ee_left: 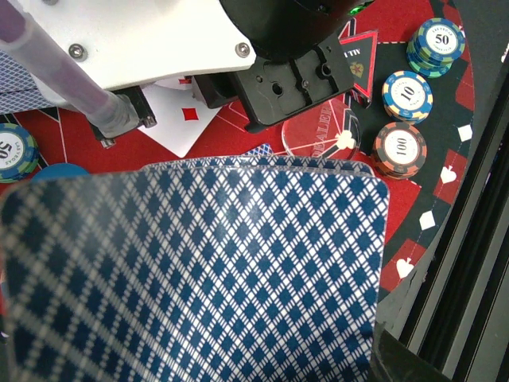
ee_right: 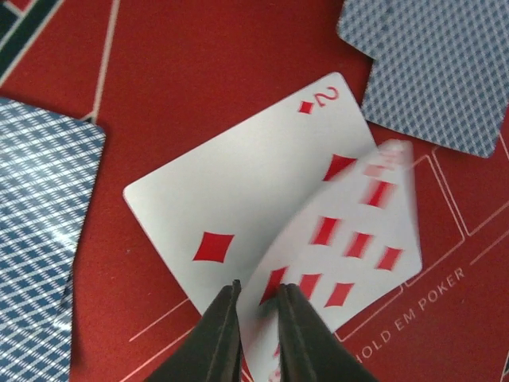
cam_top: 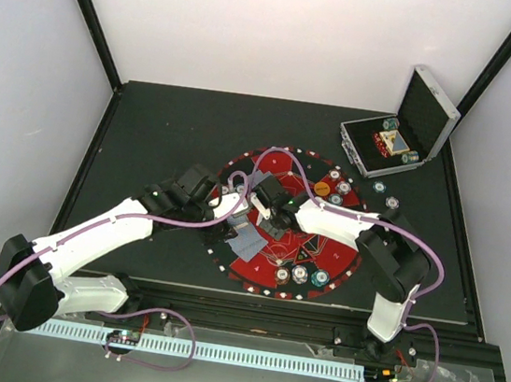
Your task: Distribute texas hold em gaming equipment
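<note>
Right gripper [ee_right: 260,288] low over the red mat [ee_right: 199,72]. The jaws are nearly together with the edge of a blurred diamond card [ee_right: 358,239] between them; we cannot tell whether they pinch it. It overlaps a face-up two of diamonds [ee_right: 238,199]. Left gripper [cam_top: 233,216] is clamped on a fanned card stack [ee_left: 199,270], fingers hidden.

Risks: we judge the blurred card may land covering the two, and the fan may shed cards.

Legible: "HOLD EM POKER" on the mat; "2"; chips [ee_left: 407,94] marked 50, 10, 100; "DEALE" on a clear disc [ee_left: 318,139].
</note>
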You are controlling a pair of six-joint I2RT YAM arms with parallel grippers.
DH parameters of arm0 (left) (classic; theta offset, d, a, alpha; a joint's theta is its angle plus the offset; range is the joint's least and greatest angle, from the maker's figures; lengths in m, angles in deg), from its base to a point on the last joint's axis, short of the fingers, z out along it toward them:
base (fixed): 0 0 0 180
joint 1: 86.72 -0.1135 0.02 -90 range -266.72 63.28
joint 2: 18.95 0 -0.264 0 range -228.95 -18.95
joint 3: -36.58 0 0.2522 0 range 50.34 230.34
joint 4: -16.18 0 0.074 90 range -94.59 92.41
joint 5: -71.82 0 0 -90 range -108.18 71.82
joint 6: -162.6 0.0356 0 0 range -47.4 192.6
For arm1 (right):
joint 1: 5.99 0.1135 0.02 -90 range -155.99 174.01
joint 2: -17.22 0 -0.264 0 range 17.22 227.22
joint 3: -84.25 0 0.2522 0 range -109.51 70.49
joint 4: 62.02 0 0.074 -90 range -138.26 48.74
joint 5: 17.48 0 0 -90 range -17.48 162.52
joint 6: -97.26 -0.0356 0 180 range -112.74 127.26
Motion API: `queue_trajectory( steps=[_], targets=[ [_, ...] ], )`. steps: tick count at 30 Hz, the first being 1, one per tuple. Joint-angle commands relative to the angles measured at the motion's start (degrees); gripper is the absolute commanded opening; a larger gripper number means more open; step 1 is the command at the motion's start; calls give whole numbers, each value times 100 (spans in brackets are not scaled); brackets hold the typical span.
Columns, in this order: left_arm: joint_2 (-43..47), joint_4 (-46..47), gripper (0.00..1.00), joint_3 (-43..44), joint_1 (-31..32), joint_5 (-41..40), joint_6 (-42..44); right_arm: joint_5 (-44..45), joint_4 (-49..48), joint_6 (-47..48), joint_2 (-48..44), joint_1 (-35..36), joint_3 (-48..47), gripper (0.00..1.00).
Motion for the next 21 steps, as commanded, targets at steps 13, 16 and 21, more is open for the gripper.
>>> queue_trajectory(
  steps=[13, 16, 21],
  targets=[
    [156, 98, 39, 144, -45, 131, -20, -846, 15, -399, -1121, 4, 235, 55],
    [161, 122, 39, 125, -34, 196, -20, -1065, -147, -575, -1687, -84, 604, 58],
    [166, 141, 39, 129, -25, 418, 22, -1906, -805, -1194, -2785, -669, 1430, 61]
  ],
)
